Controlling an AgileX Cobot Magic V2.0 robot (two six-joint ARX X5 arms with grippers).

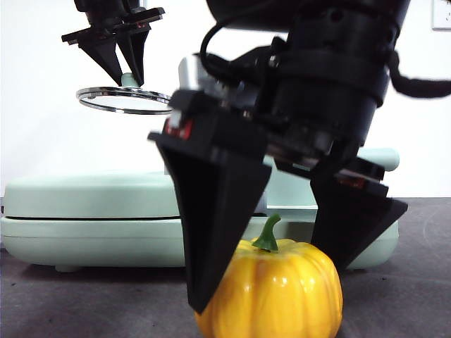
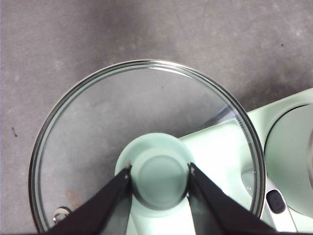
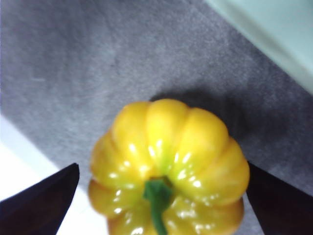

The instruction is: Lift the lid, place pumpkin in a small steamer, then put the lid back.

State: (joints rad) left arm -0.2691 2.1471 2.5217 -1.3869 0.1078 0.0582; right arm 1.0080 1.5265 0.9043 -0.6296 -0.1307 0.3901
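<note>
Nearest, pumpkin point(image 1: 271, 290) sits on the bench's front edge, right gripper point(image 1: 296, 264) spread wide around it, jaws not touching. Behind, left gripper point(image 1: 125, 67) pinches the lid point(image 1: 123, 100) by its knob, held high over the base point(image 1: 91, 222). Steamer is partly hidden. Glossy ribs could squirt out of an off-centre squeeze, I judge.

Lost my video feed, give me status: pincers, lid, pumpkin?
Left pincer shut on lid knob, lid held up in the air. Right pincer open, straddling pumpkin on the table. Nothing in the way.
</note>
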